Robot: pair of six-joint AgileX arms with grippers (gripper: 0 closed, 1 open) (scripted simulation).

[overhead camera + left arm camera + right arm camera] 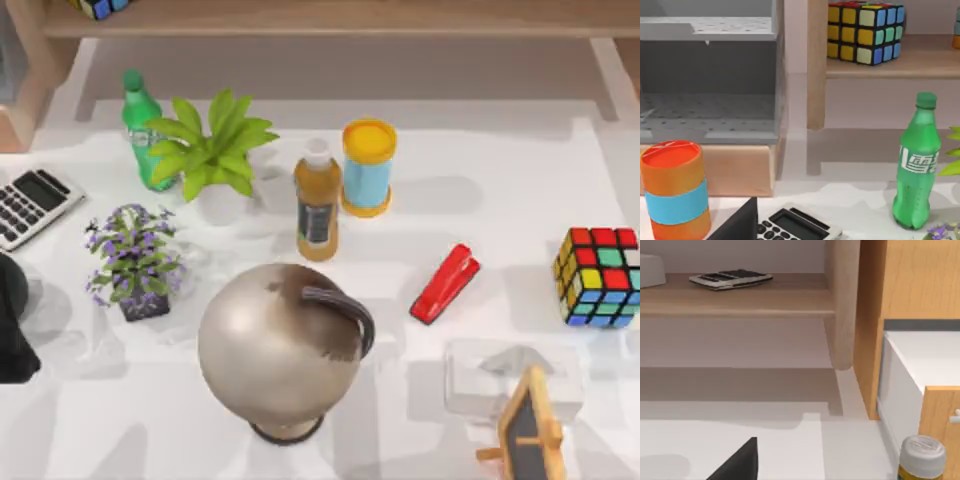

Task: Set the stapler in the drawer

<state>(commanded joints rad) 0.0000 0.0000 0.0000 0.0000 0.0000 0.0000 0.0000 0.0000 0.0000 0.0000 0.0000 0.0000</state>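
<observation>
I cannot tell how either gripper's fingers stand; the left arm (15, 320) sits parked at the table's (480, 180) left edge. A large metal globe (280, 350) stands near the front edge, mid-table. The Rubik's cube (597, 277) is by the right edge. The stapler (445, 283) lies flat between them, untouched.

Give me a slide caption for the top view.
Red stapler lies untouched on the cluttered white table, between a globe and a Rubik's cube.
</observation>
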